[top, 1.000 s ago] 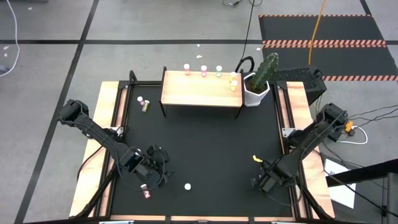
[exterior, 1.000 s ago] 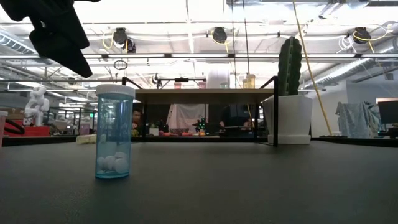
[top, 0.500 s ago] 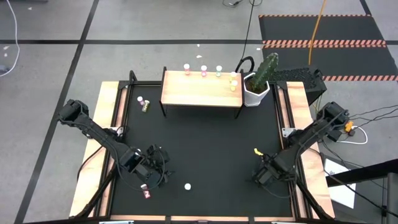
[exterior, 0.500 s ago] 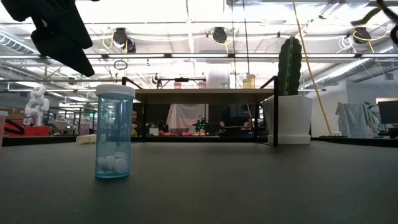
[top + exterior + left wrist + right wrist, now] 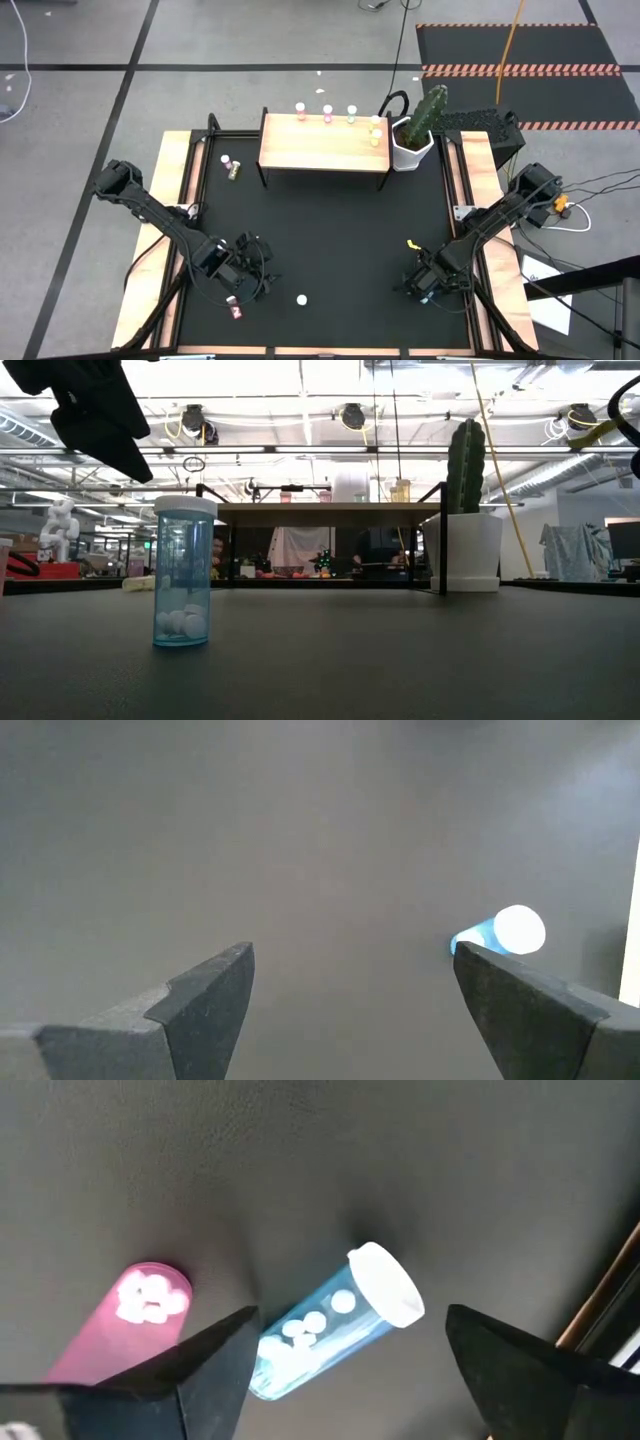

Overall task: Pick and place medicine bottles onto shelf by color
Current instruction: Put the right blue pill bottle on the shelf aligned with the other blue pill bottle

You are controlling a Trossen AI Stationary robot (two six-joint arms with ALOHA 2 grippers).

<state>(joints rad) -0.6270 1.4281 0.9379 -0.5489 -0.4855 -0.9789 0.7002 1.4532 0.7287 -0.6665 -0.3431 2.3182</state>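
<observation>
Now right gripper [image 5: 345, 1370], fingers spread, hovers over teal bottle [image 5: 335, 1322] (seemingly lying flat).

The right gripper [image 5: 428, 285] has crept inward along the table's near right side and opened above a lying teal bottle [image 5: 335, 1320] and pink bottle [image 5: 125, 1320].

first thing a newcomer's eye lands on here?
Probably the blue bottle standing upright and looming large in the low view. Next, the shelf at the table's far edge with a row of bottles along its back, cactus beside it. The right gripper is open over a lying teal bottle.
</observation>
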